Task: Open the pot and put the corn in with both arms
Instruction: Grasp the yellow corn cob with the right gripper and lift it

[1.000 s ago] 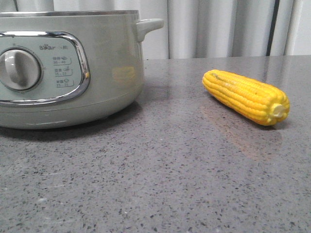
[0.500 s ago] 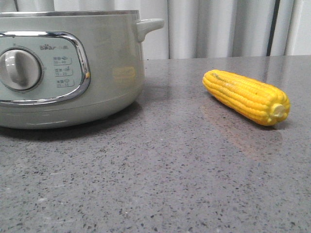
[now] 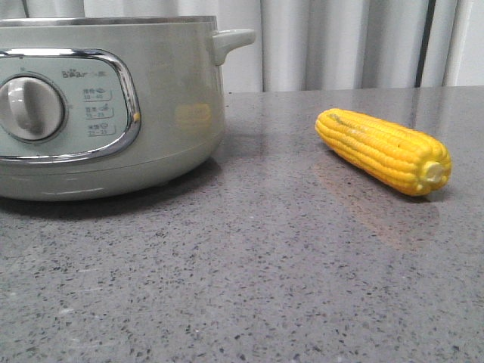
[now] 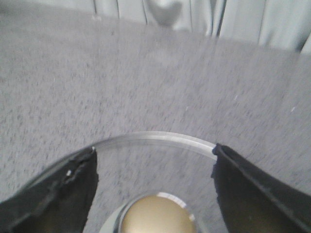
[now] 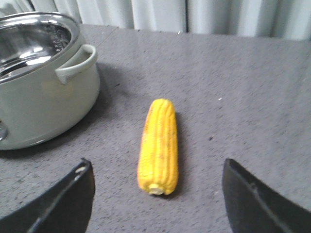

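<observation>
On speckled grey countertop [image 3: 249,287], pale curtains [image 3: 340,45] behind

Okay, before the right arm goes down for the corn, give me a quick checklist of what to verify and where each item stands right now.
1. Pot open, steel inside showing in the right wrist view: ok.
2. Glass lid with left gripper, its knob low between the fingers: grip cannot tell.
3. Corn lying flat on the counter, apart from the pot: ok.
4. Right gripper open, fingers wide on either side of the corn: ok.
5. Corn running lengthwise between the fingers, stub end toward the camera: ok.
</observation>
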